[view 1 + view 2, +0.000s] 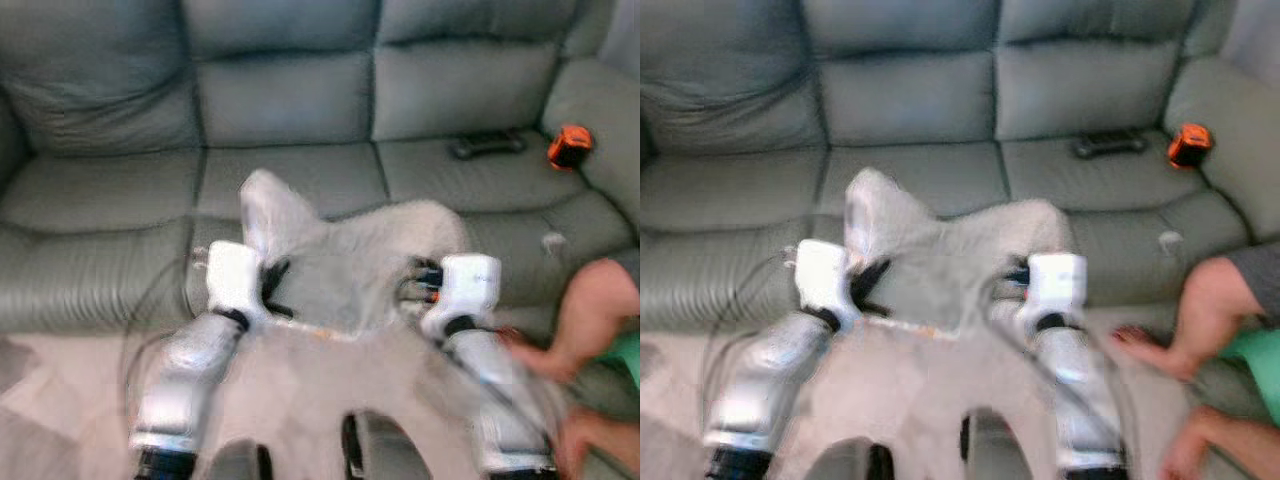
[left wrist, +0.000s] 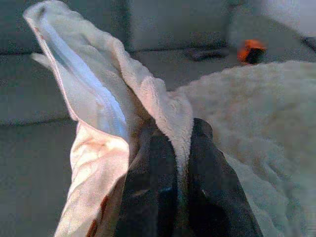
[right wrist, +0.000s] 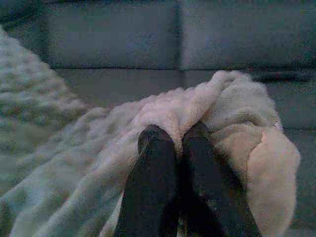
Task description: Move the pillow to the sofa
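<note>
A fluffy off-white pillow (image 1: 355,265) hangs between my two arms in front of the grey sofa (image 1: 300,90), its upper edge over the front of the seat cushions. My left gripper (image 1: 272,282) pinches its left edge, and the left wrist view shows the fingers (image 2: 160,163) shut on the plush fabric beside a raised corner (image 2: 74,59). My right gripper (image 1: 415,285) holds the right edge. In the right wrist view its fingers (image 3: 197,148) are closed on a bunched fold of the pillow (image 3: 237,113).
A dark remote (image 1: 487,145) and an orange-and-black object (image 1: 570,146) lie on the right seat cushion. A person's bare legs (image 1: 590,320) and a green garment (image 1: 628,360) are at the right edge, close to my right arm. Pale floor lies below.
</note>
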